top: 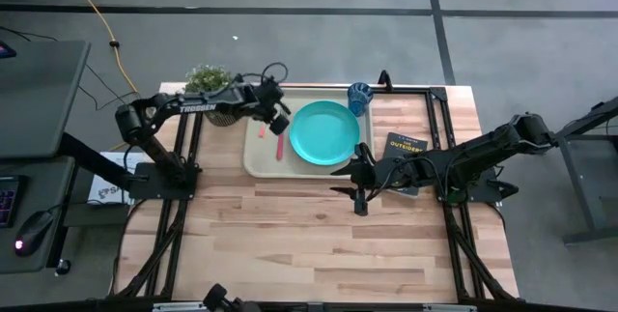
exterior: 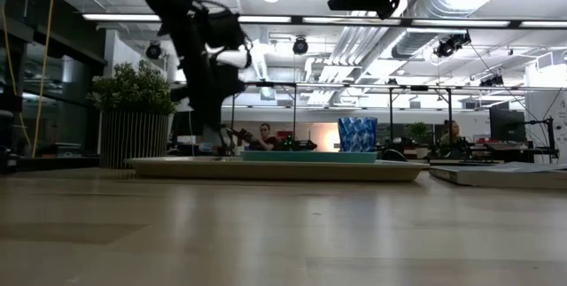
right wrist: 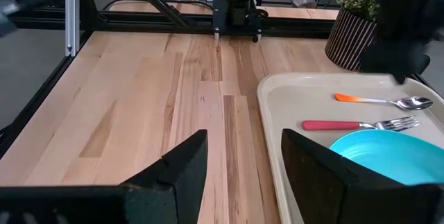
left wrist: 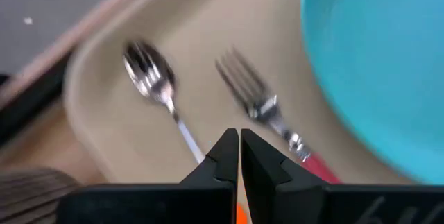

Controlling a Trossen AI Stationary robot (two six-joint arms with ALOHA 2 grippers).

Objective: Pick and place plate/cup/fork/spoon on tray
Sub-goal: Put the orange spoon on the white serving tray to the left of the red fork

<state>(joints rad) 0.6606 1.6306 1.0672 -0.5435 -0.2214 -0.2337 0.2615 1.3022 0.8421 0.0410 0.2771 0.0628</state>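
Spoon (left wrist: 151,75) handle hidden behind closed left claw (left wrist: 238,156) above tray (left wrist: 201,37).

The table (right wrist: 139,113) is light wood with lines in it. On the smooth, matt cream tray (right wrist: 291,113), the spoon (left wrist: 149,75) and fork (left wrist: 250,92) have shiny metal ends. The teal plate (top: 324,132) looks smooth. The cup (exterior: 357,134) is see-through blue.

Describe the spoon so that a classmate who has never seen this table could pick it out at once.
Find the big cream tray on the wooden table; a turquoise plate lies in it. Beside the plate lie two small utensils side by side. The spoon is the one farther from the plate, with a rounded silver bowl and thin orange handle, while the fork has tines and a red-pink handle.
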